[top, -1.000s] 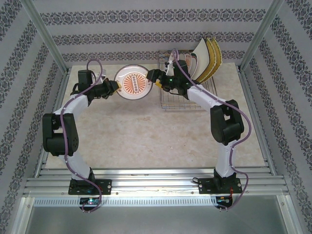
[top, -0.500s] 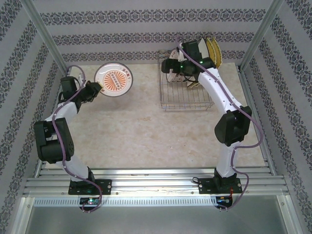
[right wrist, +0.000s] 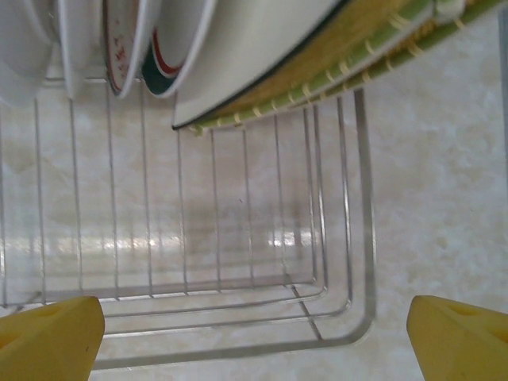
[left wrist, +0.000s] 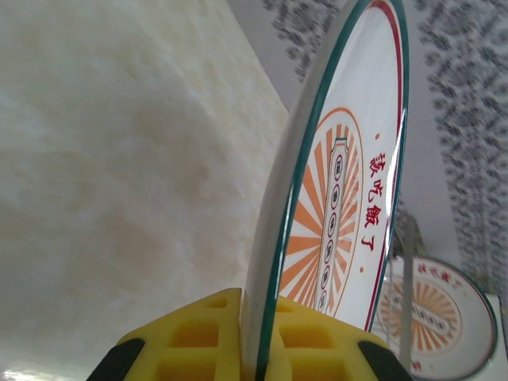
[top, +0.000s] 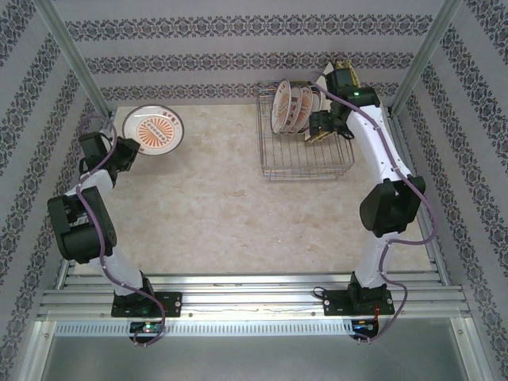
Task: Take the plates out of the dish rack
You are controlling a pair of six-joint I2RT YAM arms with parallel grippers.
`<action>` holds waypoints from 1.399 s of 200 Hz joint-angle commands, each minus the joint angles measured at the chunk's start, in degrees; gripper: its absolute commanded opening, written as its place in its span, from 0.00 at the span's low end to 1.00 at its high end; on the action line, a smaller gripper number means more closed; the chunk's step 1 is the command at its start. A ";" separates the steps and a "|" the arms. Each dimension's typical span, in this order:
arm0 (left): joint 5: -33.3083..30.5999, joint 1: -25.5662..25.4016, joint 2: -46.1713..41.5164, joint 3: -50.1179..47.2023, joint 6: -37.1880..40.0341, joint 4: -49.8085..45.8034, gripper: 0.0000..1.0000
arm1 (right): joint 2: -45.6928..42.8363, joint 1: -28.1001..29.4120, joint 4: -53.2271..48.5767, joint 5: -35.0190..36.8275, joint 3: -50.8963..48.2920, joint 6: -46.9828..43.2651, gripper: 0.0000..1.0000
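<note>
My left gripper (top: 129,150) is shut on the rim of a round white plate (top: 153,129) with a green edge band and an orange sunburst, held above the table's far left corner. In the left wrist view that plate (left wrist: 341,198) stands edge-on between the yellow fingers (left wrist: 198,333). The silver wire dish rack (top: 305,163) sits at the far right with round orange-patterned plates (top: 290,107) upright in it. My right gripper (top: 321,127) hovers open over the rack. From the right wrist, round plates (right wrist: 127,40), a white square plate (right wrist: 254,48) and yellow woven plates (right wrist: 357,48) lean above the rack's wire floor (right wrist: 238,238).
Aluminium posts (top: 75,59) and patterned walls (top: 238,55) close in the table on three sides. A metal rail (top: 254,298) runs along the near edge by the arm bases. Beige tabletop (top: 222,214) lies between the arms.
My left arm has swung the green-banded plate from the table's back middle to the far left corner. The right gripper has let it go and pulled back right, over the rack.
</note>
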 commanded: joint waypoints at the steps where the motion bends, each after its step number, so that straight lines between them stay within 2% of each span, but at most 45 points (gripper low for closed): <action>1: -1.76 0.79 1.91 -0.18 -2.78 6.27 0.00 | -2.56 -0.55 -2.36 0.95 -1.23 -1.71 0.98; 140: -10.58 2.13 15.53 7.75 -2.44 4.08 0.00 | -1.91 0.04 -2.28 -0.38 -1.57 -1.82 0.98; 174: -13.81 2.14 16.50 8.13 -1.09 2.83 0.00 | -0.92 0.65 -2.66 -0.16 -0.92 -1.94 0.98; 239: -15.71 2.13 20.58 11.36 0.29 1.05 0.00 | -0.47 1.20 -2.40 -0.67 -0.83 -1.88 0.98; 271: -16.49 2.13 21.79 13.48 1.81 -2.73 0.00 | -0.91 1.21 -2.30 -0.84 -1.21 -1.93 0.98; 280: -17.08 2.06 21.72 13.94 2.60 -4.37 0.04 | -1.13 1.25 -2.24 -0.98 -1.45 -1.94 0.98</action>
